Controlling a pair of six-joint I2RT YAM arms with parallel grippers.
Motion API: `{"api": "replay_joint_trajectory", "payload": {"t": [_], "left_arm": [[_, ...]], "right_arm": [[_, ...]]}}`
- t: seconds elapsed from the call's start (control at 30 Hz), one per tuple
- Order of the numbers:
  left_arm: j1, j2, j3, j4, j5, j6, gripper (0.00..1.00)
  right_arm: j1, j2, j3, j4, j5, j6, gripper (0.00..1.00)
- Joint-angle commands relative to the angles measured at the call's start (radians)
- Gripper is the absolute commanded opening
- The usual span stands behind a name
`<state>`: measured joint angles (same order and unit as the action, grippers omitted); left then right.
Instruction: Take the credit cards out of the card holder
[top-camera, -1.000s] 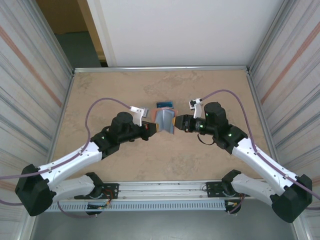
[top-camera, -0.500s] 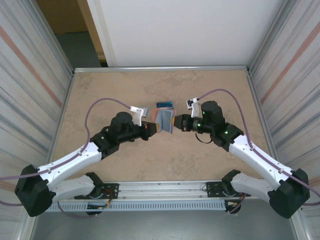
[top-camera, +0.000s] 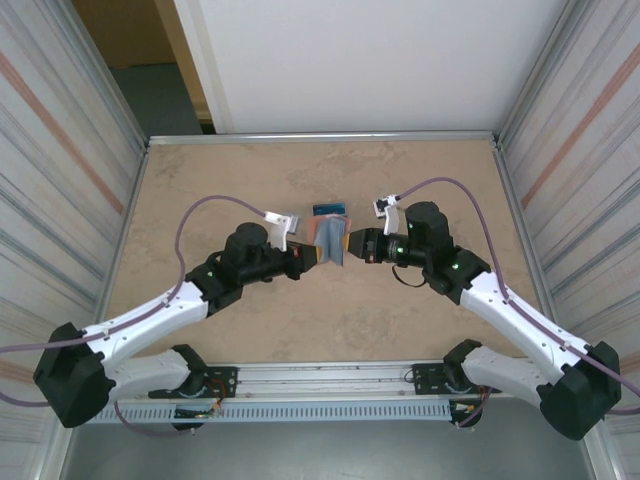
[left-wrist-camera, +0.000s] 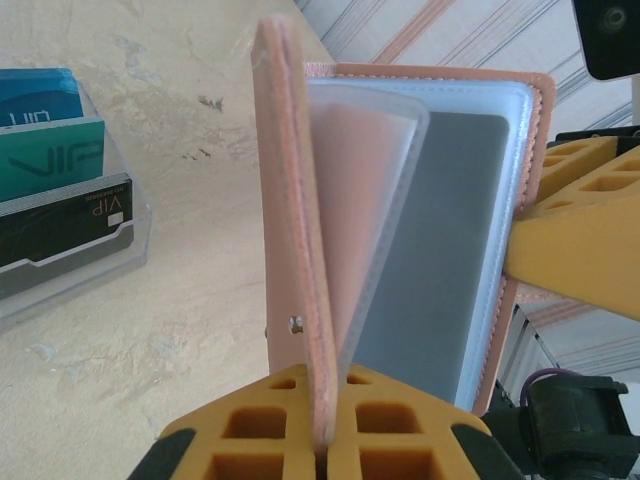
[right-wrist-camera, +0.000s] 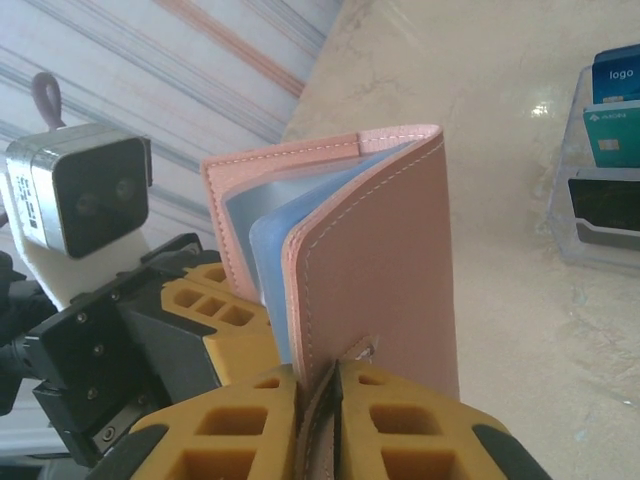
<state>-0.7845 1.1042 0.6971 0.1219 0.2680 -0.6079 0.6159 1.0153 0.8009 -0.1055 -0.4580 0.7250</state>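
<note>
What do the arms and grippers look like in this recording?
The left arm and right arm have white links with black joints. A mauve cable loops to each wrist, by a white camera mount. The fingers are yellow-orange blocks with square cut-outs. Small green lights show on the right arm.

The card holder (top-camera: 329, 244) is a small pink wallet, light blue inside. It is open like a book and stands on its edge, held up over the middle of the table (top-camera: 200, 180). The left gripper (top-camera: 308, 256) pinches one pink cover and the right gripper (top-camera: 351, 243) pinches the other. Inside are see-through pockets (left-wrist-camera: 385, 200). One holds a flat grey card (left-wrist-camera: 440, 240). Three more credit cards (left-wrist-camera: 55, 155), blue, green-blue and black, stand in a clear rack (left-wrist-camera: 100, 270) just behind it, nearer the far edge.
</note>
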Motion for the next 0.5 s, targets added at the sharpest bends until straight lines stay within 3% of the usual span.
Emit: {"api": "replay_joint_trajectory", "payload": {"t": [0.0,0.3,0.4,0.47], "left_arm": [[0.005,0.012,0.016,0.079,0.038,-0.014,0.0],[0.004,0.025,0.014,0.107,0.059,-0.024,0.0],[0.005,0.015,0.004,0.141,0.072,-0.032,0.0],[0.005,0.011,-0.003,0.17,0.087,-0.039,0.0]], "right_arm": [[0.01,-0.018,0.007,0.02,-0.021,-0.016,0.13],[0.012,-0.019,0.024,-0.028,0.024,-0.033,0.07],[0.014,-0.018,0.028,-0.052,0.055,-0.042,0.21],[0.015,-0.02,0.036,-0.071,0.08,-0.05,0.24]]}}
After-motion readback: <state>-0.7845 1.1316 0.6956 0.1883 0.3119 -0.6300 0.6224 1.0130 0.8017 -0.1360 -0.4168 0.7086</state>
